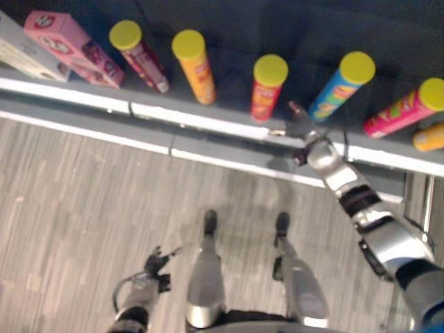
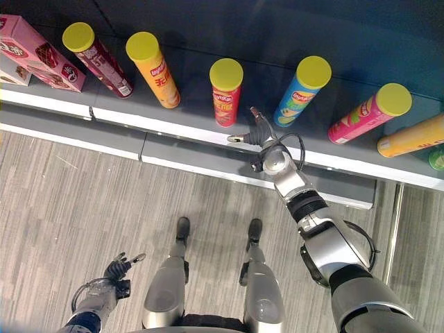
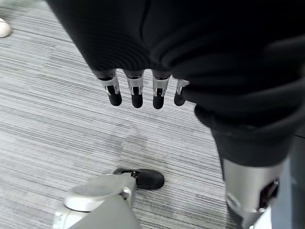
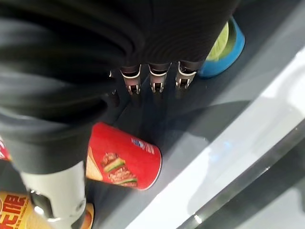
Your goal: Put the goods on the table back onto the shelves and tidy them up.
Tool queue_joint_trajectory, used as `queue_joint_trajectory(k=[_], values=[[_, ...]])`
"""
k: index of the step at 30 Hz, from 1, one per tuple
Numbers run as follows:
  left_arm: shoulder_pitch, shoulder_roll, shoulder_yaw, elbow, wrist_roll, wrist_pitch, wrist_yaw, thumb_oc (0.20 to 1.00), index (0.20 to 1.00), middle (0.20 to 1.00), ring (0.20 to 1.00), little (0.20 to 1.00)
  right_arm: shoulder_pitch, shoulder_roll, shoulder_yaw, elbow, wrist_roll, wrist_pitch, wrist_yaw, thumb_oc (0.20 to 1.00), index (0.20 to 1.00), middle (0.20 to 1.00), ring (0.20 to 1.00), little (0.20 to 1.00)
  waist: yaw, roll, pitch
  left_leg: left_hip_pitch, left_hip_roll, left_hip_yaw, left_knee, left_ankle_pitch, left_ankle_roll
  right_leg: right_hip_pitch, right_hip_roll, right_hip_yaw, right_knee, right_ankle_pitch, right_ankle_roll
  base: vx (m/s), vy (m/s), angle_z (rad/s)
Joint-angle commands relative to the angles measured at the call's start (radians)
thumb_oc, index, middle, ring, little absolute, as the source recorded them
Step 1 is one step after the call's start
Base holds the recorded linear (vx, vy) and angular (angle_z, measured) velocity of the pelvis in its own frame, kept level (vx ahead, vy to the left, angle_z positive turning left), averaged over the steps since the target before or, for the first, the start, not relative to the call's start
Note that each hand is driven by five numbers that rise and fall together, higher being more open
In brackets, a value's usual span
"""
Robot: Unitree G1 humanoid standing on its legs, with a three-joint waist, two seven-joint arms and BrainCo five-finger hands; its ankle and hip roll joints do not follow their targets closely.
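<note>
Grey striped carpet floor (image 1: 83,208) runs up to a dark grey shelf (image 2: 208,132) w/ a pale front edge; dark back wall behind. No separate surface to be seen from this angle, just shelf & floor.

Goods already up on the shelf in a spaced row, upright, yellow lids toward the head cam: white box at far left, then pink box, dark red can (image 2: 100,62), orange can (image 2: 156,73), red can (image 2: 225,94), blue can (image 2: 302,90), pink can (image 2: 364,114), and an orange-yellow can (image 2: 413,139) that looks to lie on its side at far right. Probably spaced so each faces out tidily.

Right hand (image 2: 260,133) is stretched to the shelf edge, between red can and blue can, fingers (image 4: 157,81) straight & loose, holding nothing; wrist view puts them just above shelf floor, red can (image 4: 124,160) close by, blue can (image 4: 224,45) on the other side. Likely nudging/aligning cans, or done placing one – can't say which.

Left hand (image 1: 156,263) hangs low by the robot's side over carpet, fingers (image 3: 136,90) relaxed, empty. Idle, prob. kept clear.
</note>
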Motion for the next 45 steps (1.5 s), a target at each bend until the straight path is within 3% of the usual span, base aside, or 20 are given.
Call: queue_joint_trajectory(k=[1, 8, 12, 18, 24, 28, 32, 37, 41, 45], values=[[0.01, 0.027, -0.057, 0.029, 0.022, 0.006, 0.011, 1.0, 1.0, 1.0, 1.0, 1.0, -0.042, -0.047, 0.021, -0.011, 0.006, -0.021, 0.008, 1.0, 1.0, 1.0, 1.0, 1.0, -0.012, 0.047, -0.026, 0.112, 0.011, 0.068, 0.007, -0.102, 0.047, -0.036, -0.159, 0.074, 0.124, -0.035, 0.055, 0.0, -0.046, -0.03], [0.013, 0.039, -0.073, 0.031, 0.004, 0.013, 0.008, 1.0, 1.0, 1.0, 1.0, 1.0, 0.235, -0.02, -0.046, -0.247, 0.038, -0.027, 0.09, 1.0, 1.0, 1.0, 1.0, 1.0, -0.047, 0.018, -0.091, 0.122, 0.011, 0.069, 0.007, -0.095, 0.048, 0.016, -0.124, 0.05, 0.048, -0.04, 0.032, 0.02, -0.101, -0.02], [0.017, 0.049, -0.074, 0.029, -0.007, 0.02, -0.001, 1.0, 1.0, 1.0, 1.0, 1.0, 0.514, -0.025, -0.074, -0.482, 0.094, -0.044, 0.22, 1.0, 1.0, 1.0, 1.0, 1.0, -0.076, -0.011, -0.176, 0.119, 0.005, 0.068, 0.007, -0.097, 0.054, 0.037, -0.094, 0.058, 0.009, -0.057, 0.019, 0.05, -0.117, -0.13], [0.01, 0.04, -0.094, 0.023, 0.002, 0.014, -0.013, 1.0, 1.0, 1.0, 1.0, 1.0, 0.713, -0.072, -0.093, -0.535, 0.127, -0.057, 0.311, 1.0, 1.0, 1.0, 1.0, 1.0, -0.099, -0.027, -0.243, 0.132, 0.002, 0.071, 0.007, -0.101, 0.059, 0.054, -0.077, 0.067, 0.004, -0.078, 0.013, 0.04, -0.069, -0.11], [0.033, 0.013, -0.114, -0.031, 0.035, 0.004, -0.038, 1.0, 1.0, 1.0, 1.0, 1.0, 0.846, -0.101, -0.113, -0.327, 0.089, -0.061, 0.371, 1.0, 1.0, 1.0, 1.0, 1.0, -0.105, -0.048, -0.312, 0.148, 0.002, 0.066, 0.007, -0.112, 0.071, 0.056, -0.065, 0.079, 0.004, -0.085, 0.007, 0.02, -0.044, -0.14], [0.053, -0.006, -0.117, -0.039, 0.061, -0.005, -0.048, 1.0, 1.0, 1.0, 1.0, 1.0, 0.886, -0.037, -0.177, -0.105, 0.033, -0.052, 0.362, 1.0, 1.0, 1.0, 1.0, 1.0, -0.101, -0.059, -0.343, 0.182, -0.019, 0.049, 0.007, -0.126, 0.086, 0.052, -0.069, 0.109, 0.004, -0.079, 0.001, 0.03, 0.054, -0.1], [0.051, -0.002, -0.108, -0.043, 0.06, -0.006, -0.051, 1.0, 1.0, 1.0, 1.0, 1.0, 0.894, 0.007, -0.239, -0.025, 0.011, -0.043, 0.34, 1.0, 1.0, 1.0, 1.0, 1.0, -0.103, -0.059, -0.357, 0.194, -0.042, 0.054, 0.007, -0.121, 0.09, 0.033, -0.082, 0.12, 0.004, -0.072, -0.006, 0.0, 0.149, -0.17], [0.036, 0.014, -0.109, -0.034, 0.056, -0.011, -0.031, 1.0, 1.0, 1.0, 1.0, 1.0, 0.914, 0.083, -0.361, 0.022, -0.017, -0.031, 0.288, 1.0, 1.0, 1.0, 1.0, 1.0, -0.145, -0.045, -0.344, 0.197, -0.069, 0.108, 0.007, -0.137, 0.085, -0.044, -0.107, 0.117, 0.034, -0.046, -0.005, -0.04, 0.175, -0.32], [0.023, 0.03, -0.117, -0.02, 0.055, -0.013, -0.018, 1.0, 1.0, 1.0, 1.0, 1.0, 0.923, 0.091, -0.385, 0.055, -0.022, -0.033, 0.268, 1.0, 1.0, 1.0, 1.0, 1.0, -0.154, -0.044, -0.344, 0.188, -0.07, 0.143, 0.007, -0.133, 0.085, 0.008, -0.099, 0.099, 0.059, -0.068, -0.012, -0.12, 0.039, -0.33], [0.013, 0.04, -0.101, 0.012, 0.057, -0.011, -0.013, 1.0, 1.0, 1.0, 1.0, 1.0, 0.918, 0.092, -0.401, 0.147, -0.039, -0.037, 0.252, 1.0, 1.0, 1.0, 1.0, 1.0, -0.127, -0.059, -0.405, 0.144, -0.073, 0.185, 0.007, -0.115, 0.075, 0.129, -0.102, 0.049, 0.048, -0.078, -0.001, -0.15, -0.06, -0.41]])
